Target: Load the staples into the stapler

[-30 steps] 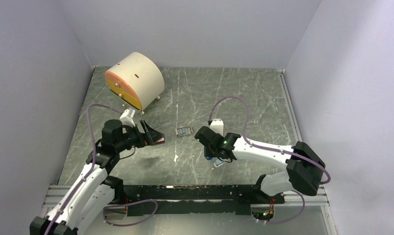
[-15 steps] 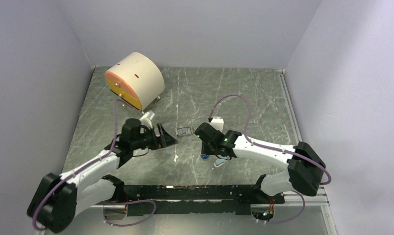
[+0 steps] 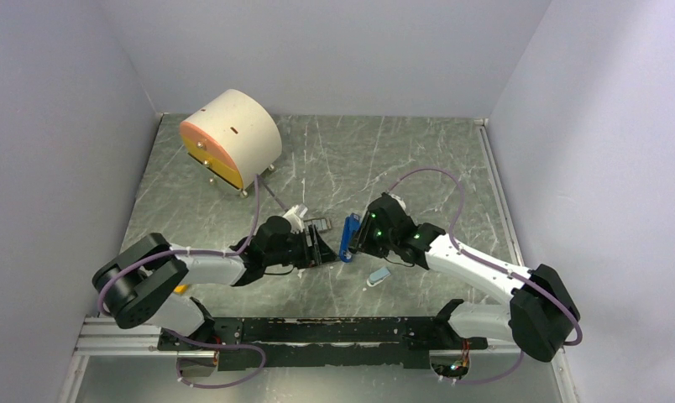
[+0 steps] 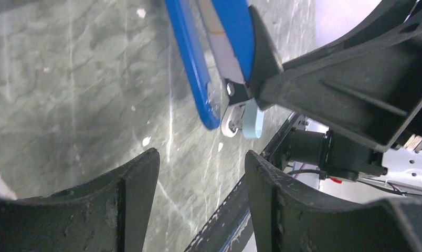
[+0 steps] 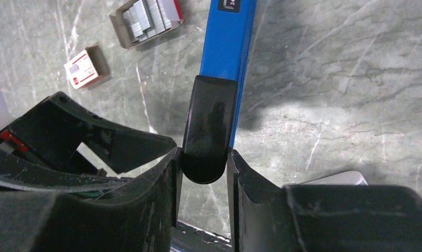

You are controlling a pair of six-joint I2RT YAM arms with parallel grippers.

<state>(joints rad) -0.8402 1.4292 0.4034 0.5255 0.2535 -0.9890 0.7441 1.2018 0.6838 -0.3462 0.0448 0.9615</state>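
– What lies around your left gripper [image 3: 320, 249]?

– Under it you have the table [image 3: 418, 159], dark grey-green like marble, with thin white veins.

– And further away?

– Far beyond it you see the back wall [image 3: 334, 59], plain pale lilac. The left wall [image 3: 57, 168] and the right wall [image 3: 586, 168] have the same colour. Beyond it to the left stands a round cream cabinet [image 3: 233, 138] with an orange front. Behind it, at the near edge, runs a metal rail [image 3: 99, 337]. The light is soft and even.
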